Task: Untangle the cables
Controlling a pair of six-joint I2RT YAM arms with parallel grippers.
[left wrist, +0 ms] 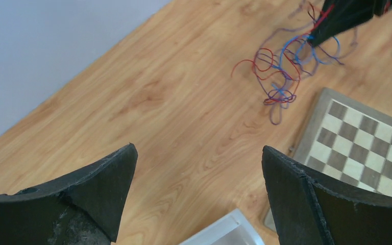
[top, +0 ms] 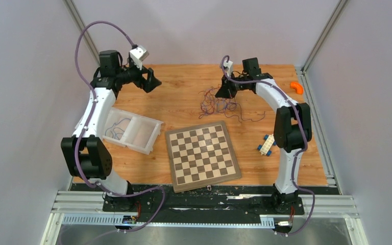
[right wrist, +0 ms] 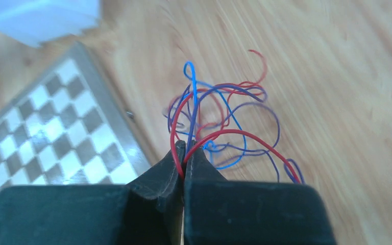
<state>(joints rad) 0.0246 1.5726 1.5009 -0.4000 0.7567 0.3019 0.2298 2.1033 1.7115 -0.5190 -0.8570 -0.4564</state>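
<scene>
On the far half of the wooden worktop (top: pixel 184 87), seen from the top camera, the cables (top: pixel 219 105) lie in 1 loose knot of red, blue and dark purple strands, just beyond the far edge of the chessboard (top: pixel 201 153). The right gripper (top: pixel 224 95) is raised over the worktop at the knot's far side, touching it. The left gripper (top: pixel 153 81) hangs over the far left part of the worktop, well apart from the cables. A clear bin (top: pixel 132 131) with 2 compartments lies beside the left arm (a few thin strands seem to lie in its left one). An orange piece (top: pixel 297 87) sits at the far right corner, and a white-and-blue toy (top: pixel 267 145) near the right arm.

In the left wrist view, the left gripper's 2 fingers stand wide apart with bare wood and the clear bin's rim between them, grasping nothing. The tangle lies well ahead, with the right gripper's dark tip held above it.

In the right wrist view, the right gripper is clenched, its 2 fingertips pressed together on a red strand, a blue one rising from the same pinch. The other cables loop over the wood just beyond, right of the chessboard.
</scene>
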